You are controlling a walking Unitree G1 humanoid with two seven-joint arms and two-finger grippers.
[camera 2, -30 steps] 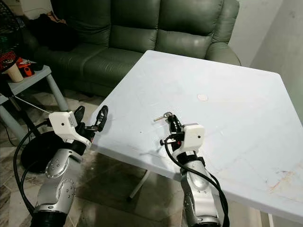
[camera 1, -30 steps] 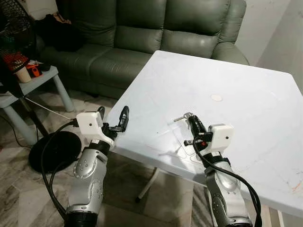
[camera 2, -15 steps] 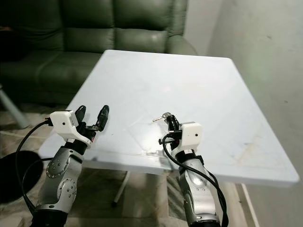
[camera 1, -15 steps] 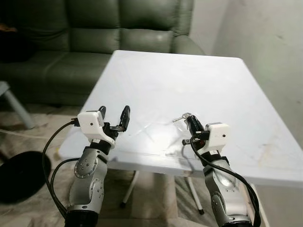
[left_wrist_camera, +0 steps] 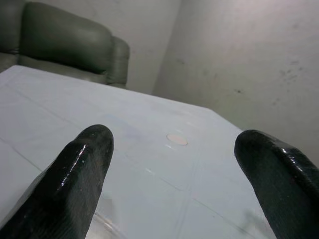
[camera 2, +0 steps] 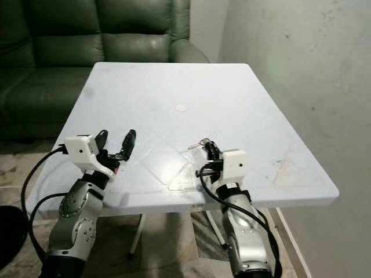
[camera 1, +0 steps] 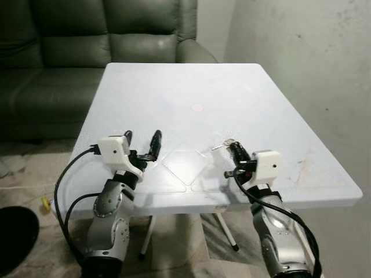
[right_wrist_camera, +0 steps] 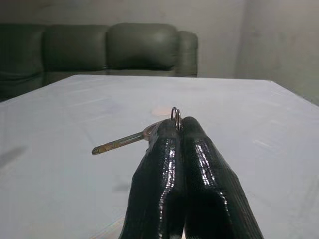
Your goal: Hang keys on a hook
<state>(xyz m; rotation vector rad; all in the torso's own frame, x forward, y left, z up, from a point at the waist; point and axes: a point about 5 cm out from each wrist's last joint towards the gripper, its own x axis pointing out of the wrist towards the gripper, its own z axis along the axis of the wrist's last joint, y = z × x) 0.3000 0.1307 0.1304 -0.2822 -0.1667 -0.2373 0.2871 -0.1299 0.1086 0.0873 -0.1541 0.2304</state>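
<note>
A metal key on a small ring [camera 1: 223, 143] [right_wrist_camera: 130, 140] sticks out sideways from the tips of my right gripper [camera 1: 233, 145] [right_wrist_camera: 175, 125], which is shut on it above the front of the white table [camera 1: 174, 92]. My left gripper [camera 1: 141, 139] [left_wrist_camera: 172, 149] is open and holds nothing, raised over the table's front left part. The wall [camera 1: 313, 69] to the right is bare grey plaster where I can see it.
A dark green sofa [camera 1: 87, 40] stands behind the table. A small round mark [camera 1: 197, 107] lies at the table's middle. A black round base [camera 1: 11, 237] sits on the floor at the left. The wall runs close along the table's right side.
The camera has swung to the right: the sofa, side table and fan have slid out to the left and the wall has come in. Both grippers keep their pose, the key still held.
</note>
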